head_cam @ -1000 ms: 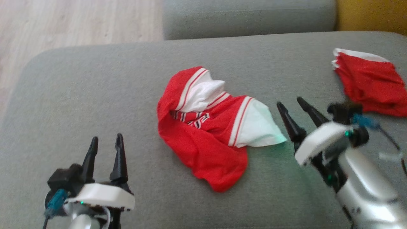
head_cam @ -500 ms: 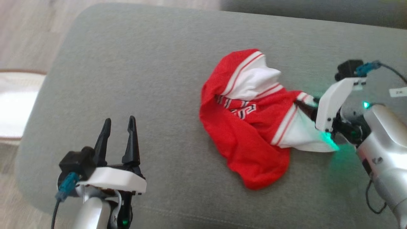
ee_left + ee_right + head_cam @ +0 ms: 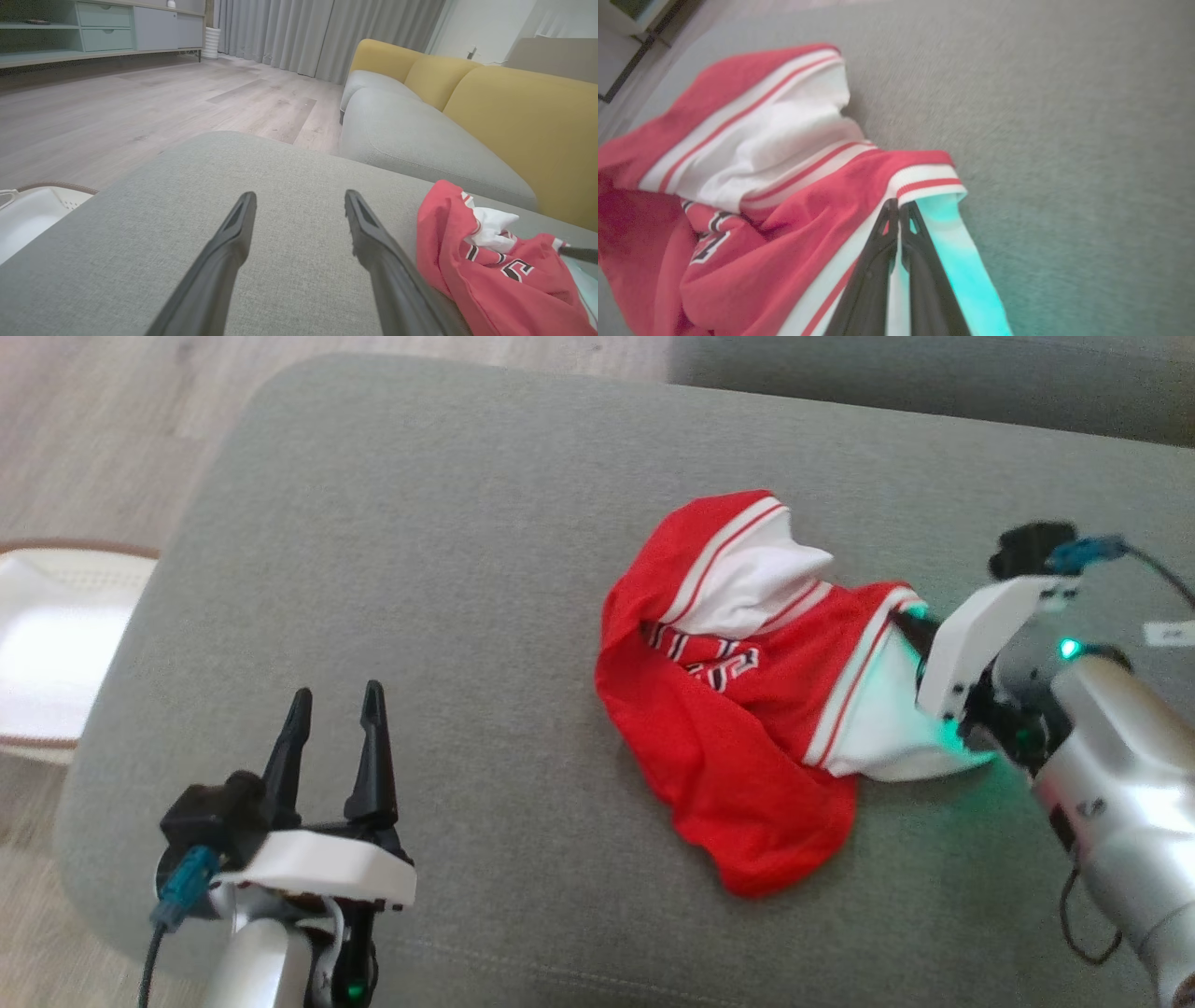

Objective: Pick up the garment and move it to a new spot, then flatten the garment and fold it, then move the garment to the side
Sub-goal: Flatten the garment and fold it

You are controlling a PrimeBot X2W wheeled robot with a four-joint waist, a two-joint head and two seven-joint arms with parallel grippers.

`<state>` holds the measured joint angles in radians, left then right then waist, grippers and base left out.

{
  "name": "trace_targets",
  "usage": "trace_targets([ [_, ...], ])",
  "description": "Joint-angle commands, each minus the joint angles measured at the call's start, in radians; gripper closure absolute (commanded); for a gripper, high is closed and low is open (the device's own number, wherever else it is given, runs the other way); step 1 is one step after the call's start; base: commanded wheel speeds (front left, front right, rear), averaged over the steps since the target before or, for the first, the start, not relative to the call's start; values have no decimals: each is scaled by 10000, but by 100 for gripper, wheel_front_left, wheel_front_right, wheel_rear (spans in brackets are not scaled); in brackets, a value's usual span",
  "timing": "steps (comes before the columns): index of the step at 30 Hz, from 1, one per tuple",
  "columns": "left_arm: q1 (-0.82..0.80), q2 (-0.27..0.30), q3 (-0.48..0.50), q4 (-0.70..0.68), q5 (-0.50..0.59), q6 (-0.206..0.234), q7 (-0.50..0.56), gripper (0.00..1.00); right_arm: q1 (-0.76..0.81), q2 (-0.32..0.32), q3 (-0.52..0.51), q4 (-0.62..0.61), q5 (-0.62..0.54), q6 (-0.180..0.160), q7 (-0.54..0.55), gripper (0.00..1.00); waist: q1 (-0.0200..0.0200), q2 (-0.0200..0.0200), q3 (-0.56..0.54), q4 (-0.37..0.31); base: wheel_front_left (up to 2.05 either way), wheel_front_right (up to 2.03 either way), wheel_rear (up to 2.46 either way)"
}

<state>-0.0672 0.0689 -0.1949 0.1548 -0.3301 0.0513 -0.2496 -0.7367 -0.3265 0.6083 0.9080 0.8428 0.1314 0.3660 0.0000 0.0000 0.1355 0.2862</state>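
Across the frame's middle: broad grey woven-fabric sofa cushion (image 3: 448, 541), bearing all items. Right of centre on it: crumpled red-and-white jersey garment (image 3: 738, 765), lettering uppermost. At its upper right edge: right gripper (image 3: 896, 207), jaws pinched together on the striped white hem. Lower left: left gripper (image 3: 336, 695), jaws wide apart, holding nothing, well apart from the cloth. Handling note: the pinch looks thin; a slow, straight lift should keep the hem from slipping out.

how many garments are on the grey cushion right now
2: a red and white garment, crumpled right of the grey cushion's middle, one striped edge pinched in the right gripper, and a folded red one with white trim, seen earlier farther right and now out of view. More could lie beyond the camera views.
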Motion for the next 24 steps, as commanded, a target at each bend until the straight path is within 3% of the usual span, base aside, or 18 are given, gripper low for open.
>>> trace_targets([
  [1, -312, 42, 412, -322, 105, -92, -122, 0, -659, -89, -21, -172, -68, -7, -494, 100, 0, 0, -51, -249, 0, 0, 0],
  [11, -565, -35, 372, -492, 318, -186, -122, 0, -1882, -1175, -335, 593, 132, -7, -1382, 100, 0, 0, 645, -1026, 0, 0, 0],
  [18, -1004, -107, 206, -721, 476, -151, -122, 0, -2751, -2332, -837, 1637, 172, -7, -1855, 100, 0, 0, 1654, -1047, 0, 0, 0],
  [22, -1160, -130, 142, -728, 513, -116, -122, 0, -3041, -2457, -986, 2013, 199, -7, -2011, 100, 0, 0, 1995, -1019, 0, 0, 0],
  [23, -1200, -137, 130, -708, 516, -109, -122, 0, -3082, -2432, -1008, 2139, 207, -7, -2021, 73, 0, 0, 2049, -1022, 0, 0, 0],
  [24, -1234, -142, 122, -687, 517, -103, -122, 0, -3106, -2385, -1004, 2247, 199, -7, -2028, 11, 0, 0, 2082, -1029, 0, 0, 0],
])
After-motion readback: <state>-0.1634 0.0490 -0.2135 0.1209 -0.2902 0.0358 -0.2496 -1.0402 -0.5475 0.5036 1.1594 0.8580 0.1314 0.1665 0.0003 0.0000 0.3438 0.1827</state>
